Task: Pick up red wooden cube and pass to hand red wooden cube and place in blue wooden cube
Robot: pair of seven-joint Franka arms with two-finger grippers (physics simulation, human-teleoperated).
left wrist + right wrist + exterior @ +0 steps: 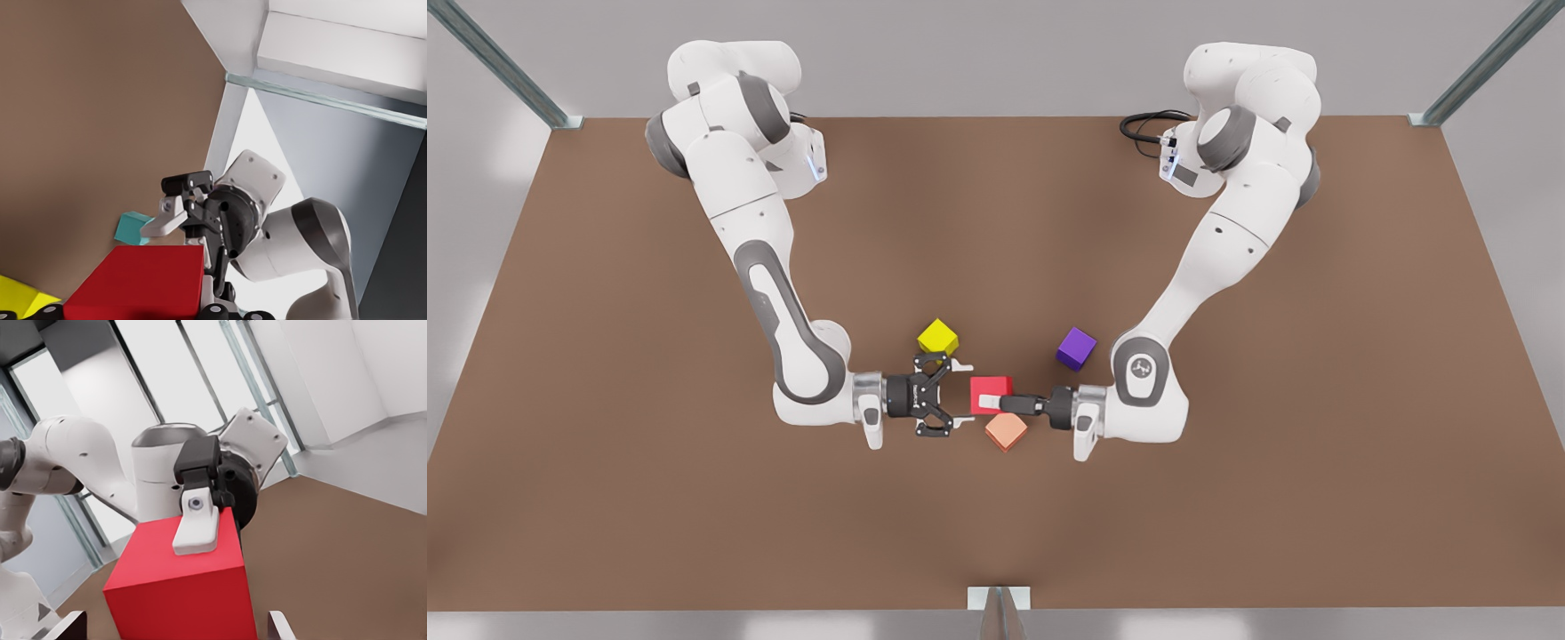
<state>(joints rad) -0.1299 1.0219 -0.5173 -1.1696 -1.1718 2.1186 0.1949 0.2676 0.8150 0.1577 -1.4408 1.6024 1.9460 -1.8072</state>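
In the front view, the left gripper (996, 404), on the arm at the front view's right, is clenched on the red wooden cube (991, 388), with one white pad lying across the cube's upper face. That top-and-bottom grip seems chosen to leave the cube's side faces free for the other arm. The right gripper (959, 395), on the arm at the front view's left, faces it with fingers spread wide, their tips just short of the cube. The cube appears to be held above the counter (1227, 498), between a yellow cube (937, 337) and a salmon cube (1006, 431); a purple cube (1076, 348) sits apart.

In the left wrist view, the red wooden cube (140, 283) sits close in the gripper's own hold, and the released right gripper (172, 202) waits just past it. The blue wooden cube (133, 229) rests on the counter beyond.

In the right wrist view, the red wooden cube (180, 593) lies centred between the right gripper's own fingertips (280, 625), with the left gripper's finger (195, 530) pressed on top. The handover looks ready for closing.
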